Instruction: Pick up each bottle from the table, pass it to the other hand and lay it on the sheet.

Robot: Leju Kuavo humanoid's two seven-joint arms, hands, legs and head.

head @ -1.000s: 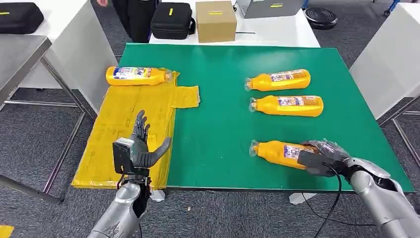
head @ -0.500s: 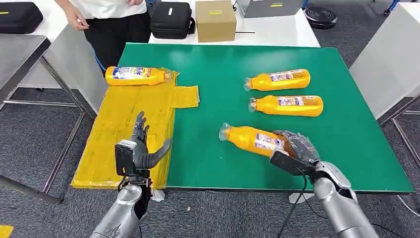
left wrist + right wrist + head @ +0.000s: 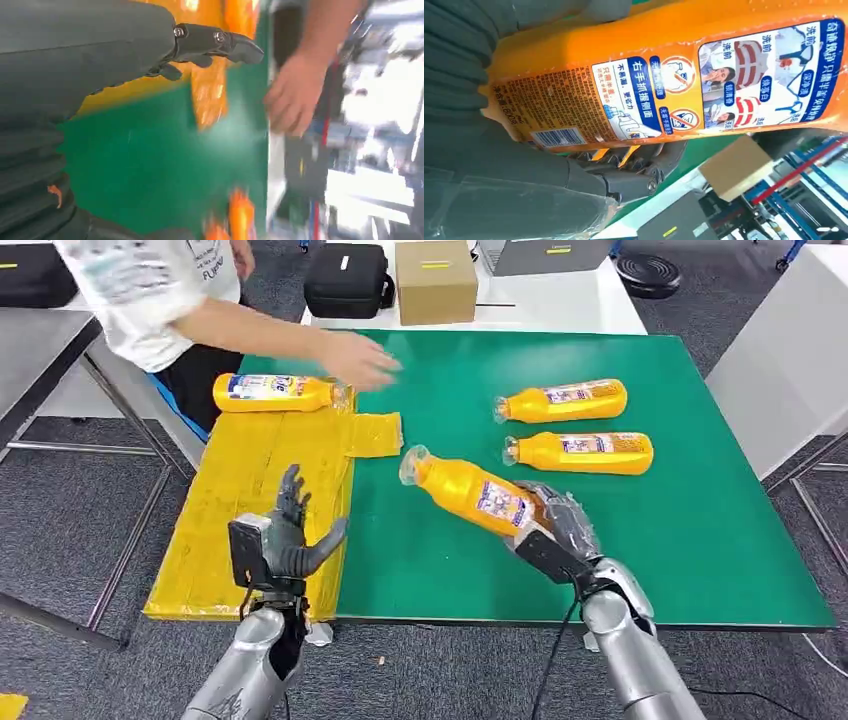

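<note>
The right hand [image 3: 560, 530] grips a bottle [image 3: 470, 492] by its base, lifted above the table's [image 3: 700, 540] near edge, cap aimed toward the sheet [image 3: 240, 490]; the left hand [image 3: 285, 540] waits there, fingers spread, empty

Open green table [image 3: 420, 540] is lying between the two hands. Just beyond the far end of the sheet [image 3: 240, 490], a person's arm [image 3: 290, 340] is reaching in.

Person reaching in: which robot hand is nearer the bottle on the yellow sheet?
Left. The left robot hand hovers over the sheet, below that bottle; the right robot hand is over the green mat.
</note>
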